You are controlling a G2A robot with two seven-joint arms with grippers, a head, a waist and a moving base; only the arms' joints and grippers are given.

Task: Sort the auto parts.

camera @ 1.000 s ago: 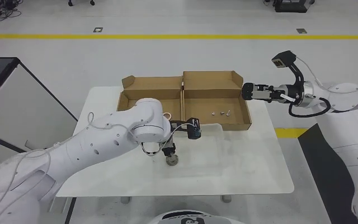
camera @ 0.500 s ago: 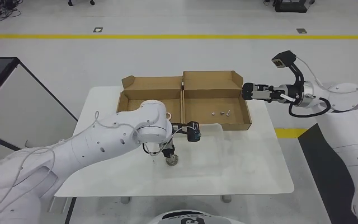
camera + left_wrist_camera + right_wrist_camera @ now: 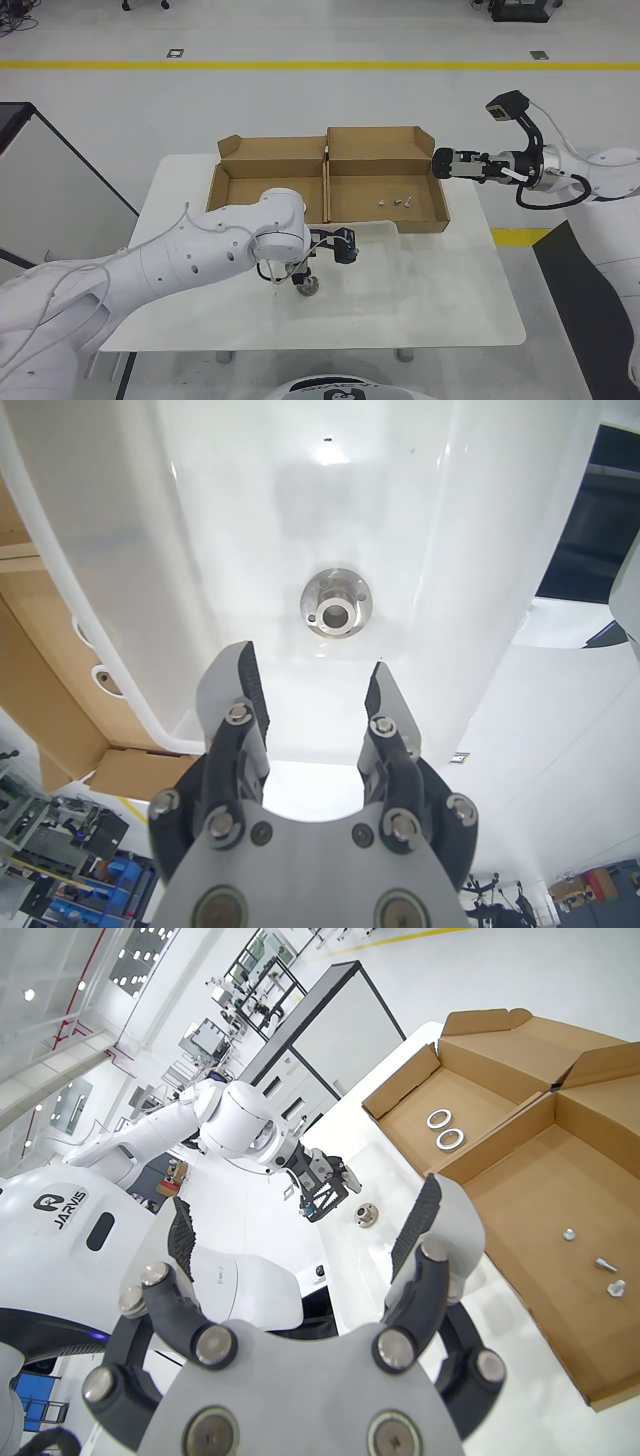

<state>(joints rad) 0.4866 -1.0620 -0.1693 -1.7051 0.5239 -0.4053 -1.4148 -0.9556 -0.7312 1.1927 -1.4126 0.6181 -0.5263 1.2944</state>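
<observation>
Your left hand (image 3: 312, 680) hangs over a white plastic tray, its ribbed fingers (image 3: 252, 690) partly open with nothing between them. Just beyond the fingertips you'll see a round metal flange (image 3: 336, 610) lying flat in the tray, bore facing up and small holes around its rim, touching neither finger. A brown cardboard box (image 3: 45, 690) shows off to one side

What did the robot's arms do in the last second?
The left arm lowered slightly toward the metal flange, with the left gripper closing partway, grabbing nothing. The flange, the right gripper beside the cardboard boxes, and the bolts inside stayed put.
</observation>
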